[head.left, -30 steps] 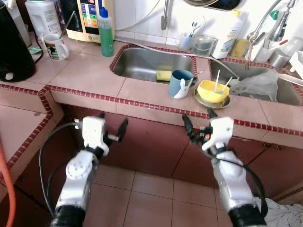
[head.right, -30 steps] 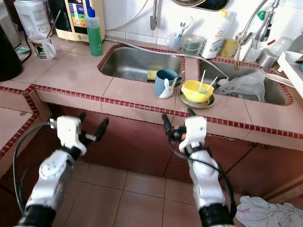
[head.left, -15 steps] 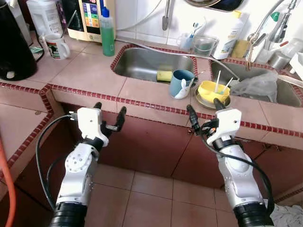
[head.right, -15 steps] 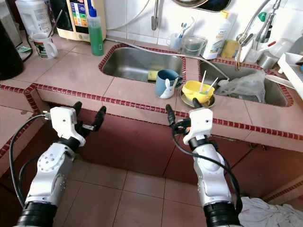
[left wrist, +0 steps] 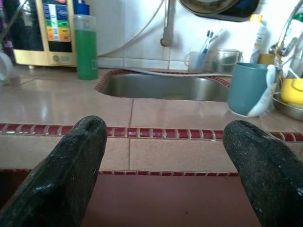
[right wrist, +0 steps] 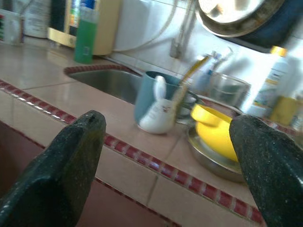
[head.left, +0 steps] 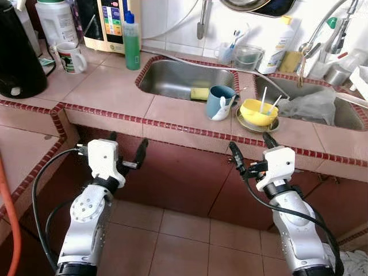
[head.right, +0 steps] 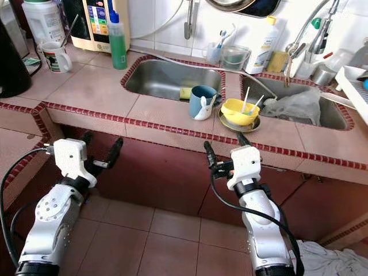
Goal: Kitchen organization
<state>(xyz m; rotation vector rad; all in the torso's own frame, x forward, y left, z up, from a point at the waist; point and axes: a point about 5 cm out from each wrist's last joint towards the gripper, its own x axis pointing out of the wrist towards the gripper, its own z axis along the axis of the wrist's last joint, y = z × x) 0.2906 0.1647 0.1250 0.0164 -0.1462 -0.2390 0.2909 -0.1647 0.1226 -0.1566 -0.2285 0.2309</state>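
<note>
While both tools point level, empty, in front of worktop [head.left: 115, 92] edge, right tool [head.left: 251, 155], fingers spread, should stay held as it is while robot shifts right along counter; left tool [head.left: 125, 152] likewise spread, w/ nothing held.

Head pair: we look forward and down from above onto the tiled counter [head.left: 109, 92] and floor, both arms below us.
Left wrist: we sit low, near counter height, facing the sink [left wrist: 165, 87] between two black fingers [left wrist: 61, 175].
Right wrist: same low height, closer, facing the blue cup [right wrist: 154, 101] and yellow bowl [right wrist: 215, 132].
Shared: cup, sink, green bottle [head.right: 118, 37].
</note>
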